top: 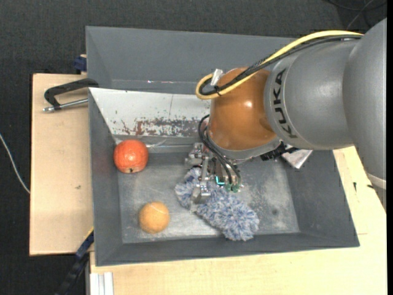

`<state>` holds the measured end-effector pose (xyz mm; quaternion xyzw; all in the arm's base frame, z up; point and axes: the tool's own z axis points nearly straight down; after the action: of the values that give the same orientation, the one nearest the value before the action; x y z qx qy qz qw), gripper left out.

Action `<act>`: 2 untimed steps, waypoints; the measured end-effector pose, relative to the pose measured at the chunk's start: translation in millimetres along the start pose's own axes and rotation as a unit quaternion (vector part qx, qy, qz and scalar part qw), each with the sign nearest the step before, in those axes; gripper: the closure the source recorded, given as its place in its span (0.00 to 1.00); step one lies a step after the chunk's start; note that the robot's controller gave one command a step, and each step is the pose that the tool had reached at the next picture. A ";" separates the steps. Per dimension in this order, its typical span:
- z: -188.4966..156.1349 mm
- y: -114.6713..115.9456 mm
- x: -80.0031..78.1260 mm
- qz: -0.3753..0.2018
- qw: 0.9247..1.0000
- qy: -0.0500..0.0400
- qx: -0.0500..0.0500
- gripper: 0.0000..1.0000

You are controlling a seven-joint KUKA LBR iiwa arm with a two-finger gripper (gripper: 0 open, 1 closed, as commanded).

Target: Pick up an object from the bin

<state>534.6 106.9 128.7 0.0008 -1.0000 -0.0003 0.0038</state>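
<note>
A grey sheet-metal bin (pixel 282 189) with sloping walls and a dull, scuffed floor holds a few loose things. Its far wall is brighter and speckled with rust-red marks.

Near the middle of the floor, reaching toward the near wall, lies a blue-grey shaggy cloth (pixel 230 217). It is soft and looped like mop yarn, crumpled into an uneven heap that is broader at its near-right end and narrows to a tuft at its far-left end.

The fingers (pixel 199 192), pale metal with dark cables round them, come down on that far-left tuft. Their tips are in among the yarn and seem to touch it, though the pile hides where they end. Whether they are apart or together I cannot tell. The rest of the cloth spreads out from the tips toward the near-right corner.

Above them sits the wrist's smooth, glossy orange dome cover (pixel 242 112). Behind that is the thick matte grey arm (pixel 325 97), with a yellow cable (pixel 288 45) looping over it.

A red, glossy, apple-shaped fruit (pixel 131 156) rests against the left wall near the far-left corner, well apart from the cloth. A smaller, matte orange ball (pixel 153 217) lies toward the near-left corner, near the cloth's left edge but not touching it. A white crumpled scrap (pixel 299 158) lies at the right wall, partly covered by the arm.
</note>
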 end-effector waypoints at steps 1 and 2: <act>-4.1 -0.3 -1.9 0.001 1.000 -0.004 -0.001 0.00; 52.2 -43.6 -23.1 -0.137 0.991 -0.004 -0.002 1.00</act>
<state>557.4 63.3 76.3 0.1381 -0.9904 -0.0030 -0.0002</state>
